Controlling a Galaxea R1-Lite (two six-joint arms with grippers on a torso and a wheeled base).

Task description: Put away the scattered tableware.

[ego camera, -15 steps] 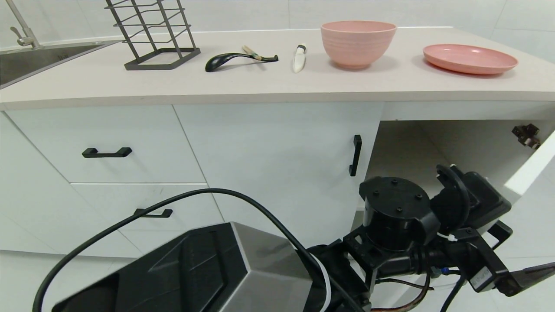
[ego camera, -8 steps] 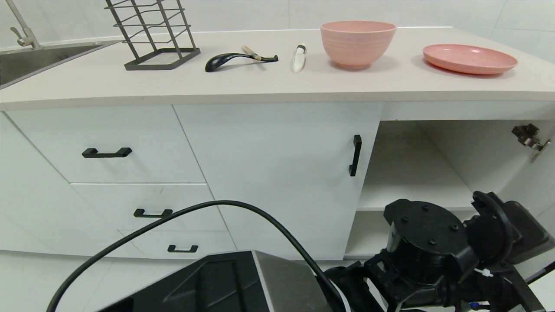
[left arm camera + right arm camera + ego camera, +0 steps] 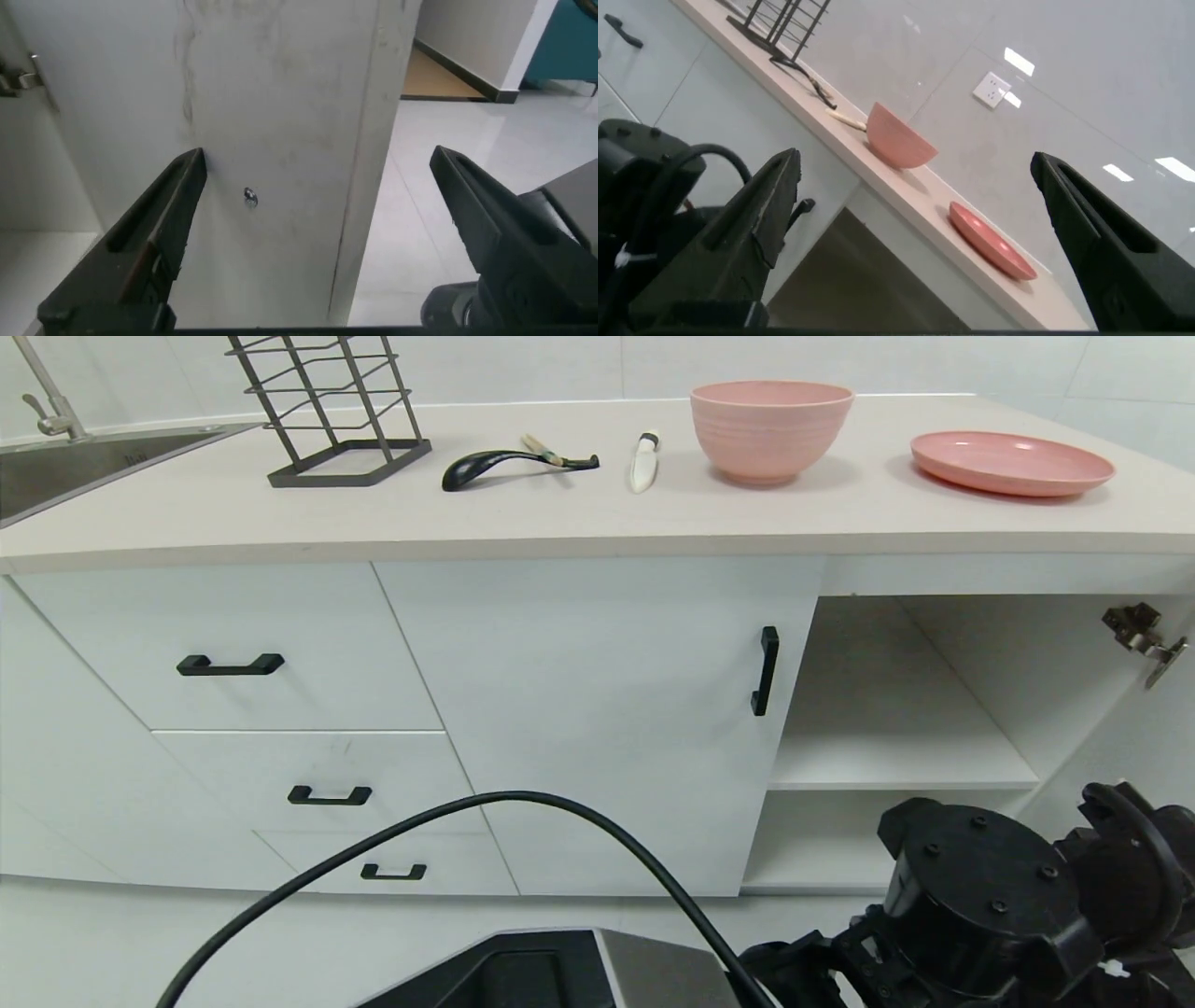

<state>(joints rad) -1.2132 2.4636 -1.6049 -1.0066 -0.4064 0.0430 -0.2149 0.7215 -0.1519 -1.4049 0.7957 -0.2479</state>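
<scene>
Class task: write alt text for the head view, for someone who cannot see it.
A pink bowl, a pink plate, a black spoon and a white utensil sit scattered on a pale counter beside a wire rack. Below the plate, a cupboard stands open, showing a shelf.

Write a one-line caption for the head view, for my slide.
Pink bowl, pink plate, black spoon and white utensil sit on the countertop above an open cabinet.

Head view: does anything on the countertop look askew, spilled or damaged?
Nothing spilled or broken. The black spoon and a wooden stick lie crossed, a white utensil loose beside them, all outside the rack. The pink bowl and pink plate sit upright. The cabinet below stands open.
</scene>
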